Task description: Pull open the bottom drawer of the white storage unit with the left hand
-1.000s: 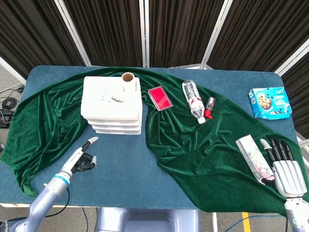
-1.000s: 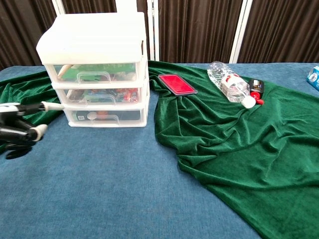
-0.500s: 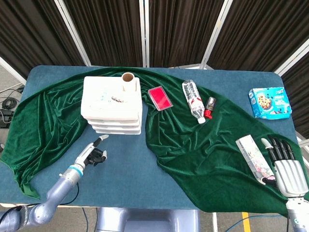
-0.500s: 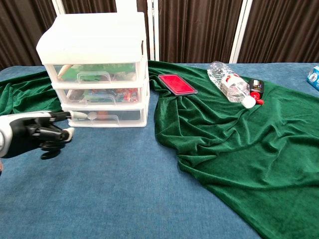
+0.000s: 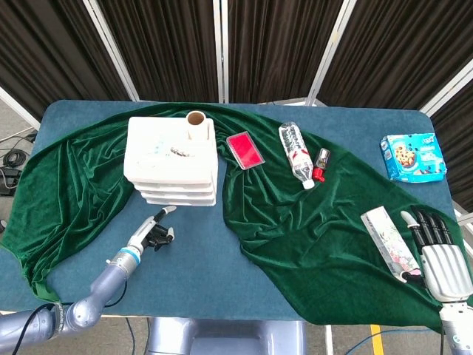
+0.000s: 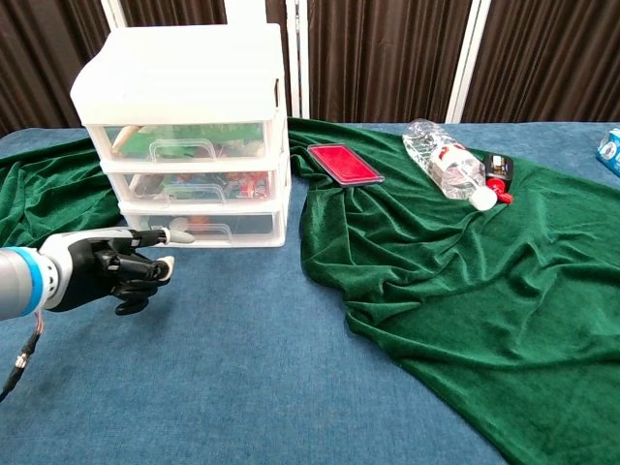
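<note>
Left hand (image 6: 114,266): empty, one finger extended, the rest curled in; its tip appears to reach the handle of the bottom drawer (image 6: 205,225), though contact cannot be confirmed. Drawer: just ahead of the hand, lowest in the white storage unit (image 6: 184,126) (shut flush). Outstanding: hooking the handle and the entire pull.
</note>
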`<control>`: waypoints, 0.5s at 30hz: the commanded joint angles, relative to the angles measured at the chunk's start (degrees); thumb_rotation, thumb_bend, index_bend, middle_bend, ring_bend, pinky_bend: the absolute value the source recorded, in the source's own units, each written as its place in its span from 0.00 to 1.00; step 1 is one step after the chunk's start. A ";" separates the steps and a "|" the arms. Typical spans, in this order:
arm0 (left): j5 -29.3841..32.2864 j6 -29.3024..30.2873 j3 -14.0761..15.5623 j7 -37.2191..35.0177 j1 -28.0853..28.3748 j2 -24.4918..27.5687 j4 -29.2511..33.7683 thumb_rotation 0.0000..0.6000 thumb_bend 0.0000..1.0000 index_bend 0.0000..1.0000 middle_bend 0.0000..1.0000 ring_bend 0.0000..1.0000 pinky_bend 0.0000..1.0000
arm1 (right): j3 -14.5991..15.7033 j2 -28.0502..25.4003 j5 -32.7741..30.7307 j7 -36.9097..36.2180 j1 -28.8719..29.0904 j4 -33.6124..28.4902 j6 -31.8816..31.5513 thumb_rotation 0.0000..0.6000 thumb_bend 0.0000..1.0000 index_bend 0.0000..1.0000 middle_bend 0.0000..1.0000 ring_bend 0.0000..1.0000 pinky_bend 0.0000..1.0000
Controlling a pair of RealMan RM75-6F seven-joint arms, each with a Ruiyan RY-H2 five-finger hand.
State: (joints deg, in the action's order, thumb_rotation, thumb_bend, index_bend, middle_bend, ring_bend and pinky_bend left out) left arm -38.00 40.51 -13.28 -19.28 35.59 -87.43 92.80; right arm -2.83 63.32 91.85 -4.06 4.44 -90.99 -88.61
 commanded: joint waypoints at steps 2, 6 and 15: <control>1.30 -0.61 -0.74 0.57 1.06 -1.14 -1.31 1.00 0.72 0.07 0.91 0.88 0.82 | 0.07 -0.02 0.27 -0.30 0.03 0.10 -0.14 1.00 0.06 0.00 0.00 0.00 0.00; 1.93 -1.67 -1.38 0.84 1.96 -1.83 -2.14 1.00 0.72 0.07 0.91 0.88 0.82 | 0.18 -0.08 0.49 -0.60 0.06 0.12 -0.13 1.00 0.06 0.00 0.00 0.00 0.00; 4.22 -2.02 -2.09 1.35 3.17 -4.22 -4.63 1.00 0.72 0.07 0.91 0.88 0.82 | 0.38 -0.14 1.34 -1.47 -0.02 0.23 -0.81 1.00 0.06 0.00 0.00 0.00 0.00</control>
State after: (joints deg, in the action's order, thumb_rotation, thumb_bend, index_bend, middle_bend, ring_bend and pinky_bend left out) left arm -33.96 38.62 -15.28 -17.98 38.63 -91.49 88.35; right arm -2.45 63.19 93.19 -5.54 4.43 -90.76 -89.42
